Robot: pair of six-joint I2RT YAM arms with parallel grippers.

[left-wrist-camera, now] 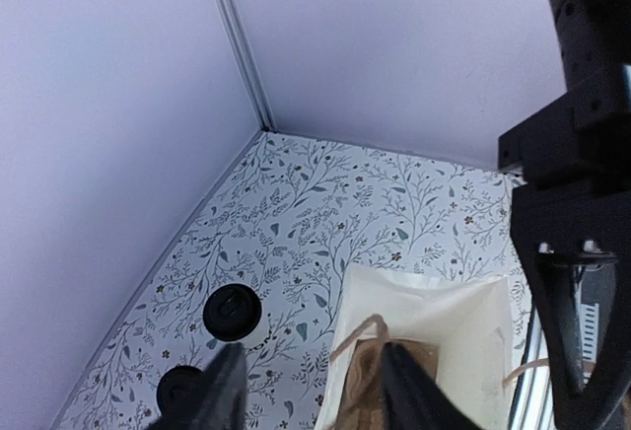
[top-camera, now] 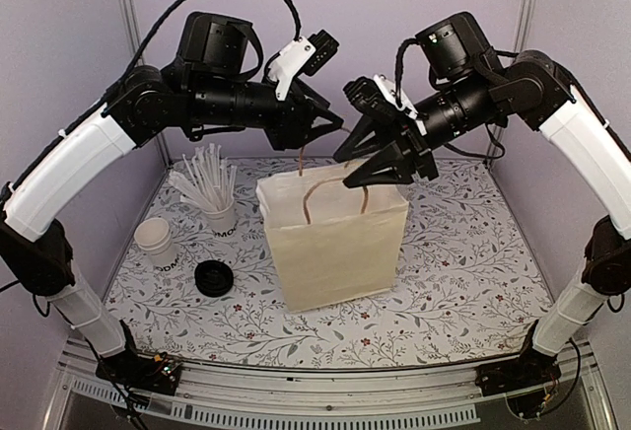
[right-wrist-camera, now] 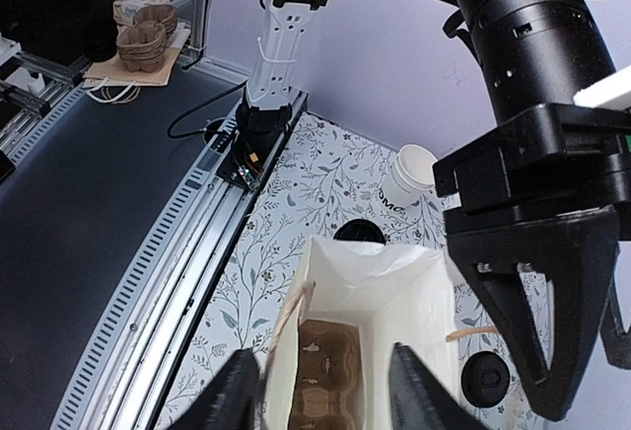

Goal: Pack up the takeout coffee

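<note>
left gripper (top-camera: 320, 132) and right gripper (top-camera: 345, 169) crowd the air just above the open paper bag (top-camera: 335, 252).

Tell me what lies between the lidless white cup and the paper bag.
A black lid, flat on the table, plain in the top view; the cup of sticks stands just behind that line.

Matt paper bag (top-camera: 335, 243), lidless takeout cup (left-wrist-camera: 233, 314)
</note>
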